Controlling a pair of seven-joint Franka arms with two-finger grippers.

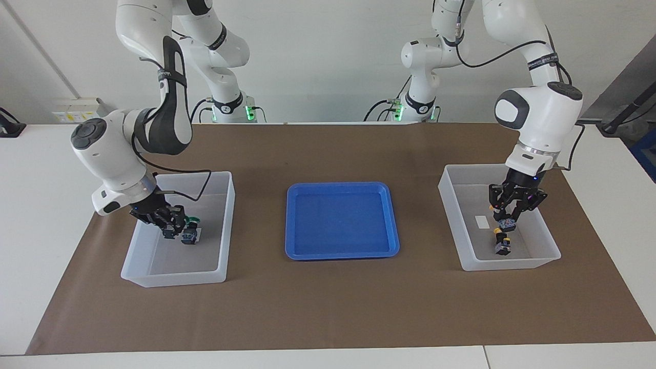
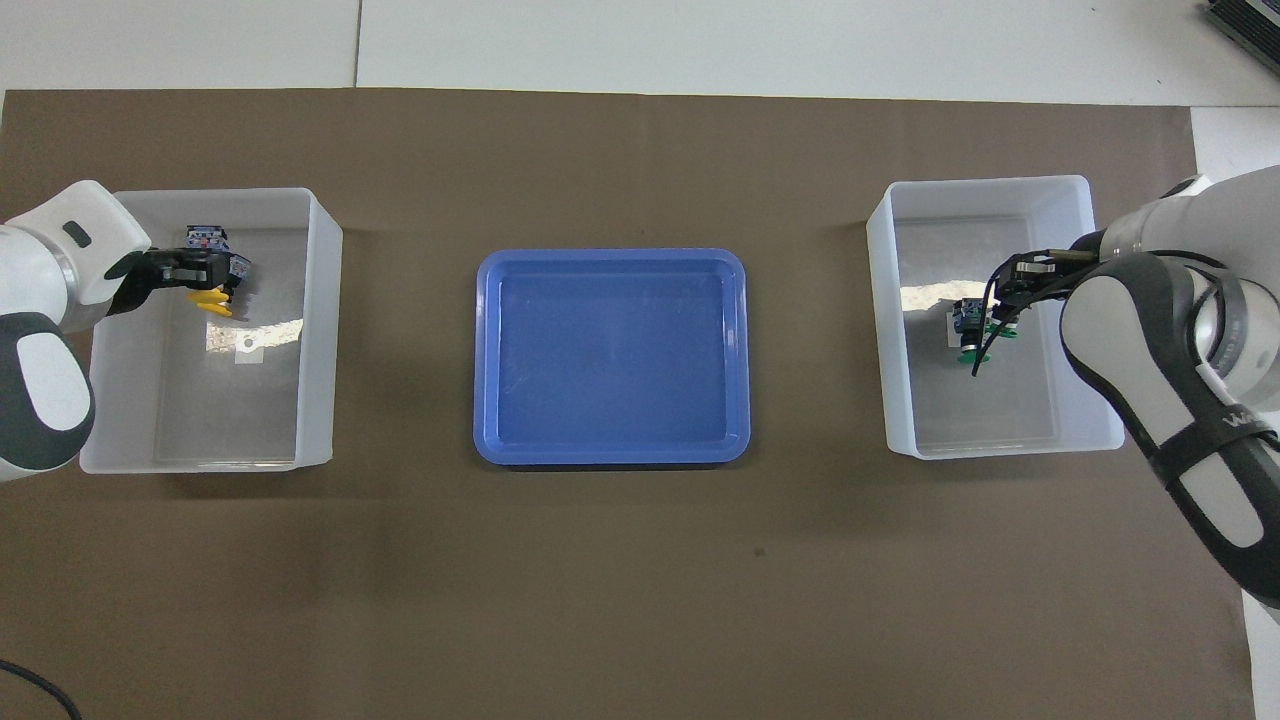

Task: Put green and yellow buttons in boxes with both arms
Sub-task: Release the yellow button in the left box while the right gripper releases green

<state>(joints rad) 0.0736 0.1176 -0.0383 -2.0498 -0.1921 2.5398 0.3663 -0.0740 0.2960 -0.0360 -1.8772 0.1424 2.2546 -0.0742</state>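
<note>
Near completion: each translucent white plastic box (image 1: 143, 256) (image 1: 548, 256) holds one released button. The left gripper (image 1: 512, 218) grips a second yellow-capped push-button (image 1: 507, 223); the right gripper (image 1: 171, 225) grips a green-capped one (image 1: 190, 220), both low inside, unreleased.

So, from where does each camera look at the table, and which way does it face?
Facing view: high across the table, looking at the robots; both arms show nearly whole, cut off at the top, the left gripper in one translucent white plastic box, the right gripper in the other.
Overhead view: above the robots' end, looking steeply down and forward; only forearms and grippers show.
Shared: the shallow blue plastic tray on the brown mat, both boxes, and a button held by each gripper.
</note>
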